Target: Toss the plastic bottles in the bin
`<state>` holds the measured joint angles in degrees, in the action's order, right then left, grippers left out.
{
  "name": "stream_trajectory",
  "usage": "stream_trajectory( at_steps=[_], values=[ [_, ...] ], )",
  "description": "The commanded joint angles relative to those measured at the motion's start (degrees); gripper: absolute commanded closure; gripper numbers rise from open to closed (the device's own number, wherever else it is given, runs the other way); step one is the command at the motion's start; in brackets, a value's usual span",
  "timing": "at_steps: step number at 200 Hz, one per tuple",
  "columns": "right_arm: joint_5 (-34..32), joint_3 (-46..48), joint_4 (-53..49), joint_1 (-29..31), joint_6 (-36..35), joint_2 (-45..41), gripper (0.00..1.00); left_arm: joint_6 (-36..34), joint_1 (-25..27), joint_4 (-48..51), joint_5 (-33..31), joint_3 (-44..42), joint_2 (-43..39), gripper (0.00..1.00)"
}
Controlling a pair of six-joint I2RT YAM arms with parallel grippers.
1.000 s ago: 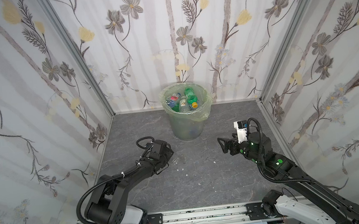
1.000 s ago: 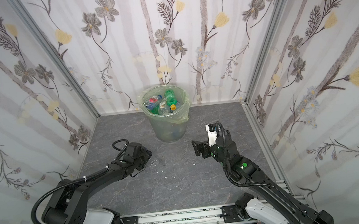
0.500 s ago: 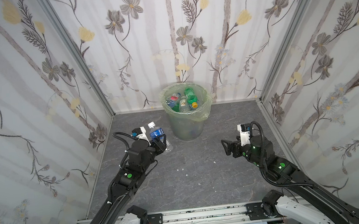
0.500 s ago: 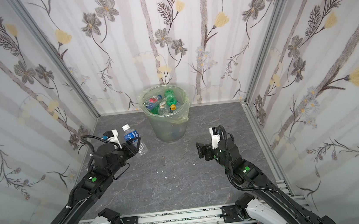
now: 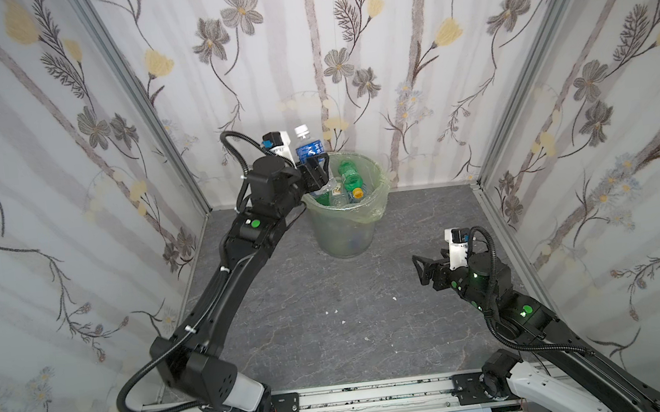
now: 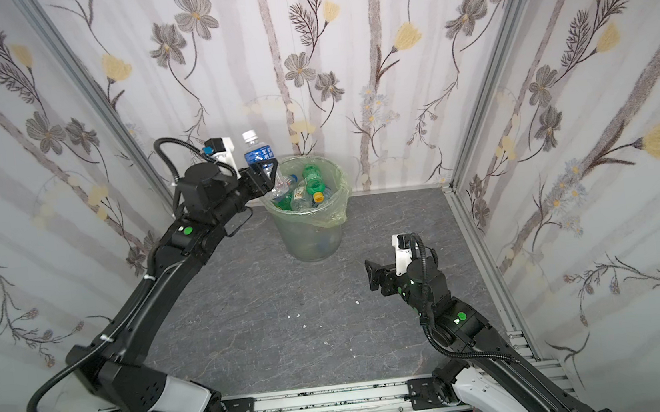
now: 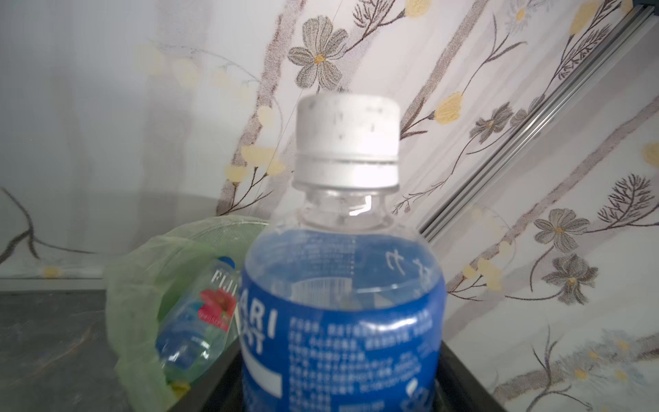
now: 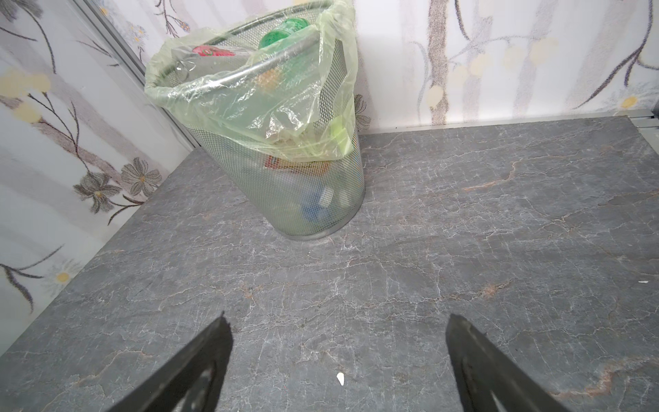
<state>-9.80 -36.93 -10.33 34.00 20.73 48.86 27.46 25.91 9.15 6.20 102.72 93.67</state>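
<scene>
One clear bottle [image 5: 307, 147], white cap and blue label, stands upright between the jaws of the left gripper [image 5: 315, 169], over the rim of the single bin [image 5: 367, 215]. The jaws clamp it. At least three others lie inside the green-bagged mesh bin, among them a green bottle [image 5: 349, 176]. The right gripper [image 5: 421, 270] is spread and empty above the counter [image 5: 329, 299].

I can read "ARI" in big white letters on the blue bottle [image 7: 342, 339]. The clear bottle [image 7: 199, 314] in the bin [image 7: 132, 292] says "FIJ".
</scene>
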Motion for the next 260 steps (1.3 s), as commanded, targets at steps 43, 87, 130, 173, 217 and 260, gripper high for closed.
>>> stream_trajectory(
  at_steps=[43, 87, 130, 173, 217, 260],
  values=[
    [-1.44, -0.46, -0.69, -0.15, 1.00, -1.81, 0.06, -0.62, -0.01, 13.35, -2.85, 3.75, 4.44, 0.02],
    [-2.13, -2.53, 0.39, -0.81, -0.91, 0.65, 0.04, -4.62, -0.15, 12.70, -12.41, -9.53, -6.37, 0.00],
    [-2.88, -4.64, 1.52, -6.26, -5.43, 2.46, 0.00, -3.56, -5.50, 6.19, -21.70, -33.83, -19.91, 0.00],
    [-3.58, -3.49, 6.49, -18.56, -9.89, 7.09, 0.00, -8.85, -10.59, -20.44, -29.23, -65.70, -34.31, 0.00],
    [-1.75, 10.32, 28.89, -32.88, -8.92, 10.06, 0.00, -15.47, -13.99, -46.41, -31.29, -85.66, -33.52, 0.00],
    [1.46, 24.89, 62.55, -36.46, -12.32, 19.09, 0.00, -23.66, -17.45, -69.76, -28.63, -92.65, -21.88, 0.00]
  ],
)
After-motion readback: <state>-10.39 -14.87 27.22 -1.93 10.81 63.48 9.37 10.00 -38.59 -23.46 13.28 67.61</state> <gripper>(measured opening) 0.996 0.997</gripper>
